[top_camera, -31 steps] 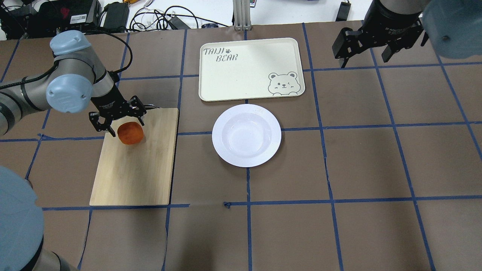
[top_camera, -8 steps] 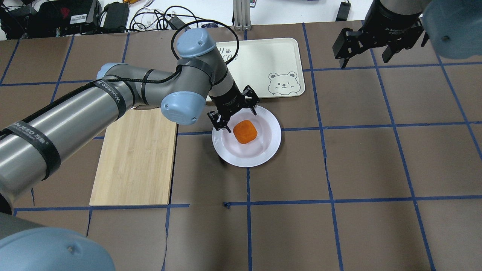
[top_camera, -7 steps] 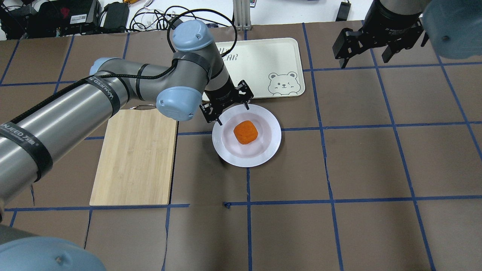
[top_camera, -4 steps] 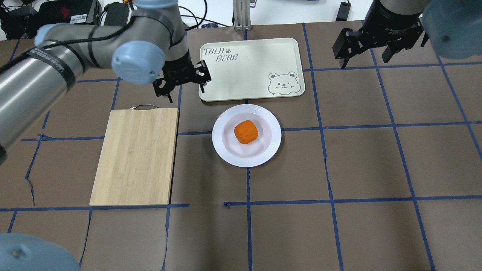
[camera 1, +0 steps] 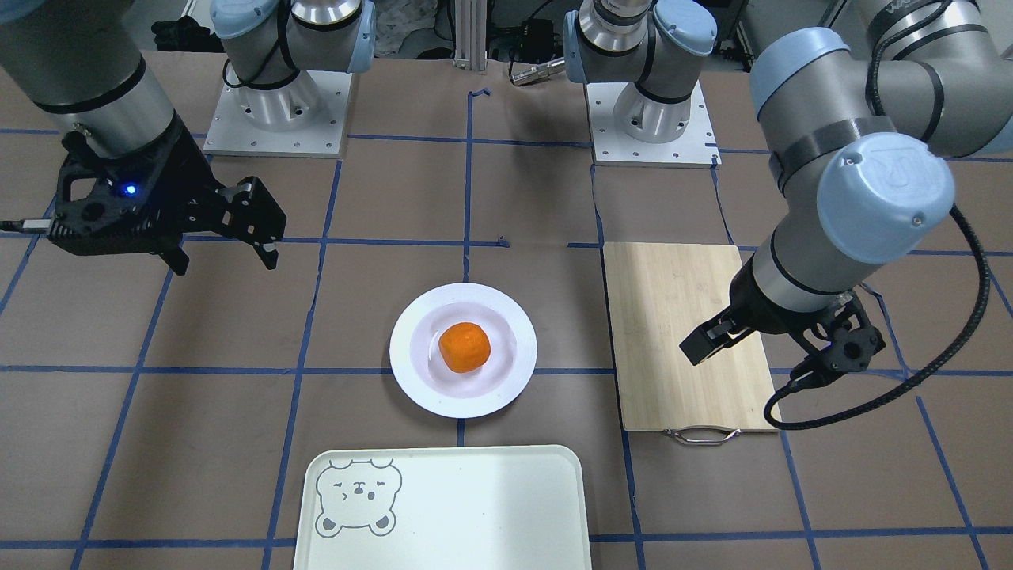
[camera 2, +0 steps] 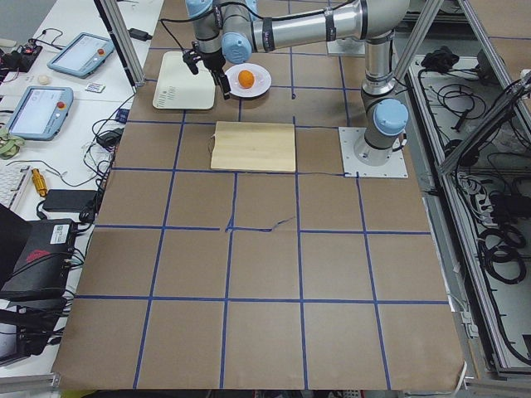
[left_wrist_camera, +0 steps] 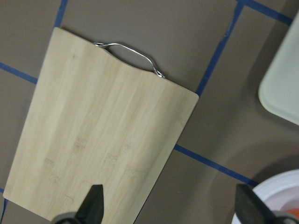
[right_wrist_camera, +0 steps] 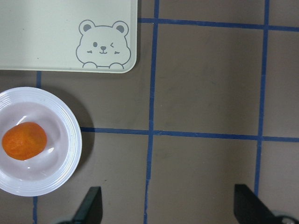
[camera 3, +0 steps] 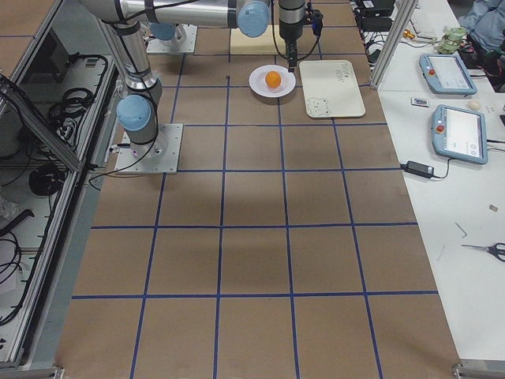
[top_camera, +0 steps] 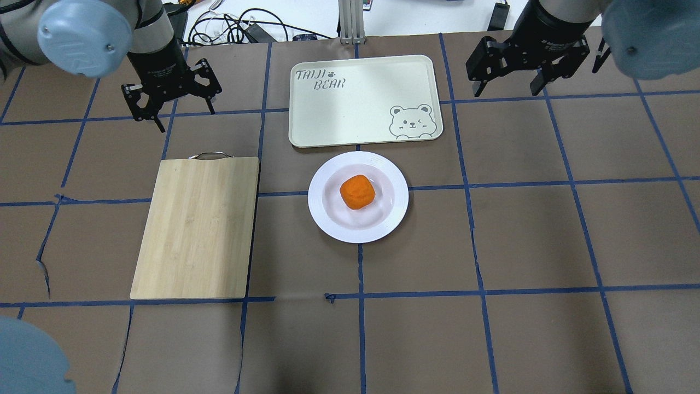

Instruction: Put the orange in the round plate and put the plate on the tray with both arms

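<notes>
The orange (top_camera: 357,192) (camera 1: 464,347) (right_wrist_camera: 24,140) lies in the centre well of the round plate (top_camera: 399,200) (camera 1: 518,372) (right_wrist_camera: 70,154). The plate stands on the table just in front of the tray (top_camera: 361,104) (camera 1: 475,507) (right_wrist_camera: 46,28), which holds nothing. My left gripper (top_camera: 186,121) (left_wrist_camera: 170,205) hangs open and empty, left of the tray and beyond the cutting board's handle. My right gripper (top_camera: 504,90) (camera 1: 225,265) (right_wrist_camera: 169,205) is open and empty too, high and to the right of the tray. Neither touches the plate.
A bamboo cutting board (top_camera: 197,230) (camera 1: 684,332) (left_wrist_camera: 103,140) with a metal handle lies left of the plate. Cables and electronics (top_camera: 229,24) lie past the table's far edge. Brown table surface with blue tape lines lies around the plate.
The left gripper carried the orange from the cutting board to the plate, let it go, then drew back to the far left. The right gripper shifted slightly left.
</notes>
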{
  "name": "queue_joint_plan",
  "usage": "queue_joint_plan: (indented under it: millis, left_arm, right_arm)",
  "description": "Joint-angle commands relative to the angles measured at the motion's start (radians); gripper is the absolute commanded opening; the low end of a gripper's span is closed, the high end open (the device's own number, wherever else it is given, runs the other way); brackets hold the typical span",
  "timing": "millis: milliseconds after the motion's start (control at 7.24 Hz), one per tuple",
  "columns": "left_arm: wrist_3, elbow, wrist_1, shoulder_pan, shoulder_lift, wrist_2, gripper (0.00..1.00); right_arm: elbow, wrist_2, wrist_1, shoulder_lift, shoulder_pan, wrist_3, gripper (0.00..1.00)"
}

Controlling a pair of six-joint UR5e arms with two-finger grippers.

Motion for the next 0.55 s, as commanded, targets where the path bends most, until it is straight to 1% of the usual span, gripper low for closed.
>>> queue_joint_plan:
  millis: [0, 138, 276, 415]
  left_arm:
    - [0.235, -0.006, -0.001, -0.005, 0.039, -0.035, 1.0]
    - [0.346, -0.003, 0.0, -0.01, 0.067, -0.065, 1.0]
    - [0.393, -0.007, -0.012, -0.027, 0.096, -0.091, 1.0]
    - [0.574, -0.012, -0.036, -0.053, 0.124, -0.176, 1.0]
  right_arm:
    - [0.013, 0.119, -0.02, 0.092, 0.006, 0.075, 1.0]
    - [0.022, 0.191, -0.07, 0.14, 0.012, 0.096, 1.0]
    - [0.051, 0.249, -0.128, 0.201, 0.02, 0.118, 1.0]
    - [0.085, 0.282, -0.203, 0.24, 0.055, 0.142, 1.0]
